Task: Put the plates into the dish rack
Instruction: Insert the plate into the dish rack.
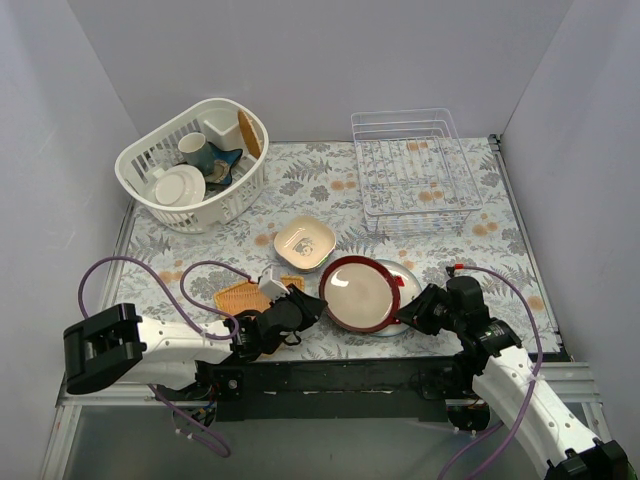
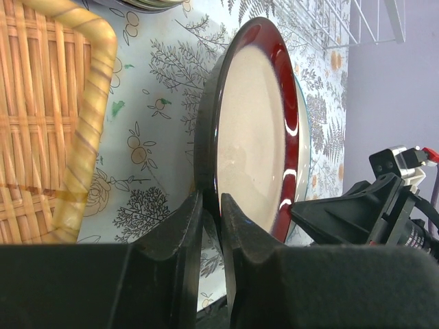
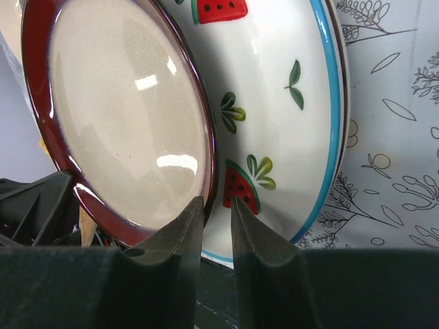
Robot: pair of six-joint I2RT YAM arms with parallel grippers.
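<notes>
1. Broadly, the floral-patterned surface (image 1: 480,250) carries everything, with both arms reaching in from its near edge.
2. At the far right stands the dish rack (image 1: 415,170) of white wire, with no plate in it.
3. At the far left, a white slotted basket (image 1: 232,197) holds cups and a plain white plate.
4. The dark red-brown plate (image 1: 358,293) sits at front centre, tilted over the watermelon plate (image 3: 274,103) and well apart from the rack.
5. The cream dish (image 1: 304,242) lies just behind those two plates.
6. An orange woven tray (image 1: 240,296) lies to their left.
7. The left fingers (image 1: 312,303) are clamped on the dark plate's left rim.
8. The right fingers (image 1: 414,311) stand slightly apart at the plates' right edges, pinching nothing.
</notes>
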